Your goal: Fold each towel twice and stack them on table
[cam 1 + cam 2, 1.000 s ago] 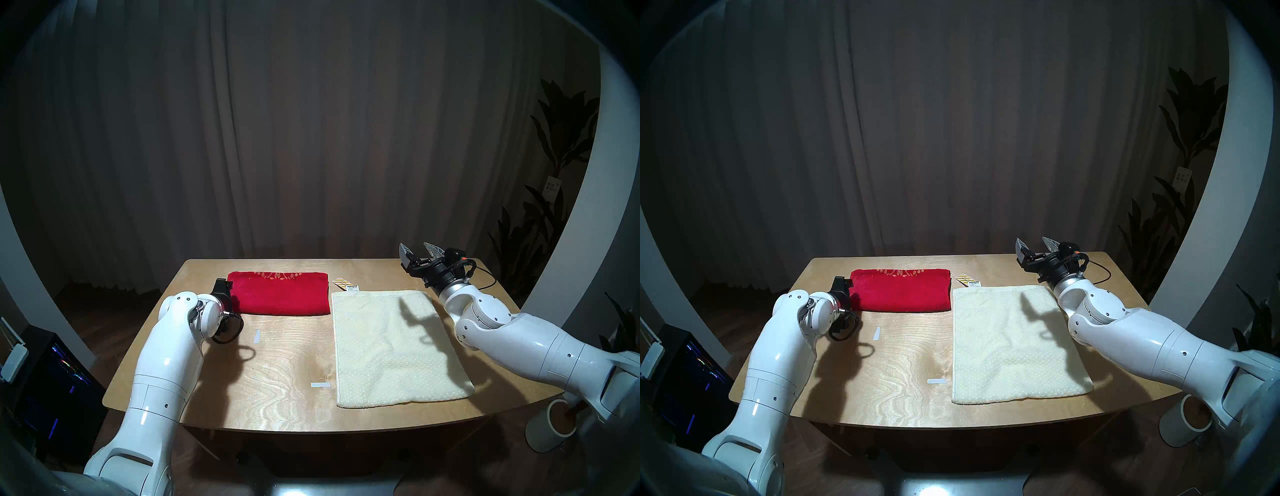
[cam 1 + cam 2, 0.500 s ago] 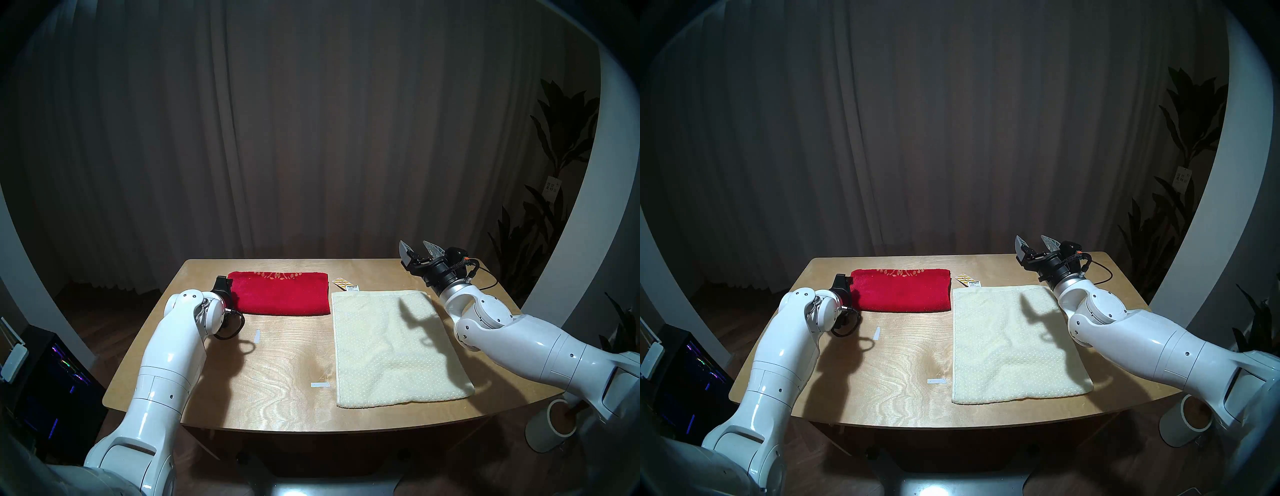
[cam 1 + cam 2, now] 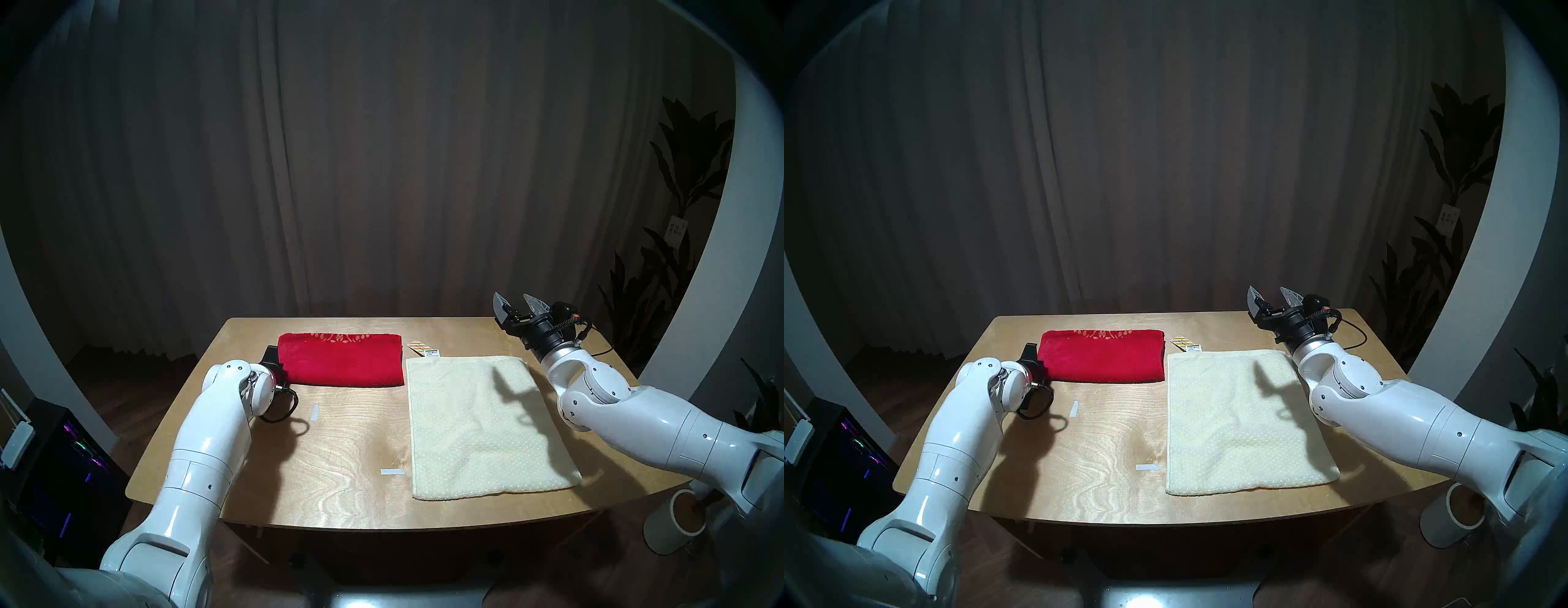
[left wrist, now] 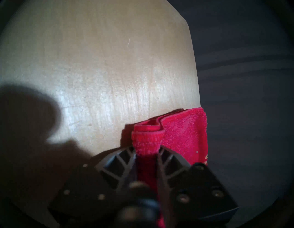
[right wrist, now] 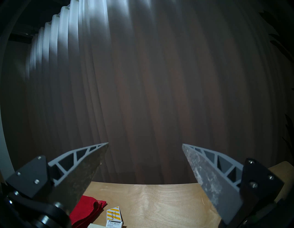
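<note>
Risk 1: only a bunched bit of the end of the red towel (image 4: 183,132) is pinched by the left gripper (image 4: 147,152). Several layers are seen stacked at that edge; if not all are caught, the fold may come apart or the lower layers may be left behind when lifted

Risk 2: grip sits at one corner/end only, so the far side could drag and skew across the table (image 3: 339,446), giving a crooked 2nd fold

Risk 3: paper tag (image 3: 423,348) lies just beside the red towel's right end and near the cream towel (image 3: 483,429); could be swept along or trapped under a fold

Positions: red towel lies as a long strip at the far left-centre of the table, looks folded once already (judgement). Left gripper is at its left end, jaws clenched on the terry edge, cloth seen squeezed between them in the wrist view. Cream towel is spread flat on the right half, just apart from the red one, not yet folded

Right gripper (image 3: 519,308) is held above the table's far right corner, jaws spread wide, nothing in them, well clear of both towels
</note>
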